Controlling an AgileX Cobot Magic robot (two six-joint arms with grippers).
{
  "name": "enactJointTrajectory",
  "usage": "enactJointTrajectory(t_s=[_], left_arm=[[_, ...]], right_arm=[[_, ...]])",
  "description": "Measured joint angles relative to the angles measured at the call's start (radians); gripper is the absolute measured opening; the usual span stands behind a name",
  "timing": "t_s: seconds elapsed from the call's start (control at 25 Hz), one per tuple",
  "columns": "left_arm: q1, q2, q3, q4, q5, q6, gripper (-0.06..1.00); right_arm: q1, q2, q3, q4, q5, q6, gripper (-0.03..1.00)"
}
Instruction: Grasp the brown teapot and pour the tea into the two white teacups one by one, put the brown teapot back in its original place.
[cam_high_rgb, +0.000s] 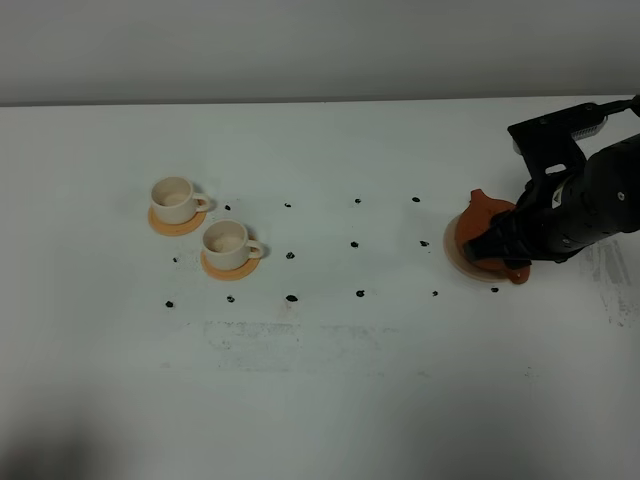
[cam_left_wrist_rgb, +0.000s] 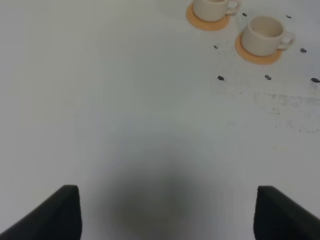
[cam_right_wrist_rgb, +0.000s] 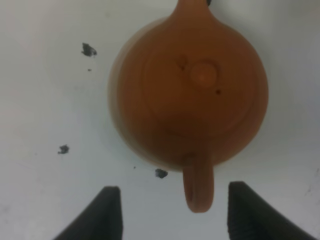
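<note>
The brown teapot (cam_high_rgb: 482, 222) sits on the cream saucer (cam_high_rgb: 452, 247) at the right of the table. In the right wrist view the teapot (cam_right_wrist_rgb: 195, 90) is seen from above, with its straight handle (cam_right_wrist_rgb: 200, 185) pointing toward the gripper. My right gripper (cam_right_wrist_rgb: 175, 215) is open, and the handle lies between its fingers without touching them. In the high view the right gripper (cam_high_rgb: 505, 245) hangs over the teapot. The two white teacups (cam_high_rgb: 175, 199) (cam_high_rgb: 228, 239) stand on orange coasters at the left. My left gripper (cam_left_wrist_rgb: 170, 215) is open and empty over bare table, with the cups (cam_left_wrist_rgb: 265, 35) (cam_left_wrist_rgb: 212, 7) far ahead of it.
Small black marks (cam_high_rgb: 291, 298) dot the white table between the cups and the teapot. The orange coasters (cam_high_rgb: 165, 225) (cam_high_rgb: 215, 268) lie under the cups. The table's far edge meets a grey wall (cam_high_rgb: 300, 50).
</note>
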Motion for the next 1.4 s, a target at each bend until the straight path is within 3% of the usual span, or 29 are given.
enactJointTrajectory(t_s=[1.4], left_arm=[[0.0, 0.0, 0.0, 0.0, 0.0, 0.0, 0.67]], right_arm=[[-0.053, 0.143, -0.04, -0.028, 0.0, 0.052, 0.46]])
